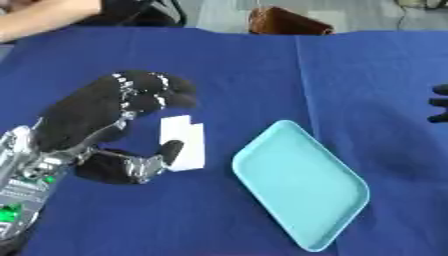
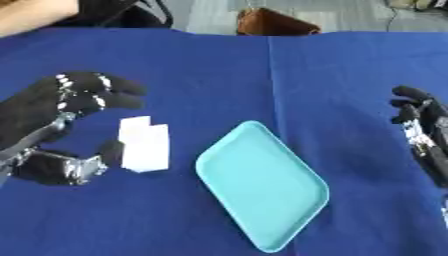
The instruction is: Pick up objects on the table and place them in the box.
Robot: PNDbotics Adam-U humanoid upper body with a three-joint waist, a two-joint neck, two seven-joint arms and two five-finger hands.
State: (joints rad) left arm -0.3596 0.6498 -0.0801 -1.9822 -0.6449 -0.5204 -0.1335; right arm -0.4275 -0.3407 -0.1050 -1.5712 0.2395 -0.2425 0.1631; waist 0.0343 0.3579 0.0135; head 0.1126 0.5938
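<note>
On the blue cloth [image 1: 262, 70] covering the table, a light turquoise tray [image 1: 302, 182] is seen lying flat and turned at an angle, so that one corner points toward the near edge. Nothing is held in it. Just to the left of the tray, apart from it, a small white box-shaped object [image 1: 184, 140] is laid on the cloth. The left hand [image 1: 101, 120] is held above this object's left side: the fingers are arched above its upper end and the thumb [image 1: 166, 152] is held well above its lower left edge, but the object is not enclosed, and the fingers do not touch it. The right hand [image 2: 420, 125] is shown at the right edge of the right eye view, well apart from the tray, with its fingers relaxed and nothing held. A seam is seen running down the cloth near the middle. Beyond the far edge of the table, a brown object [image 1: 284, 22] and a pale floor are visible.
</note>
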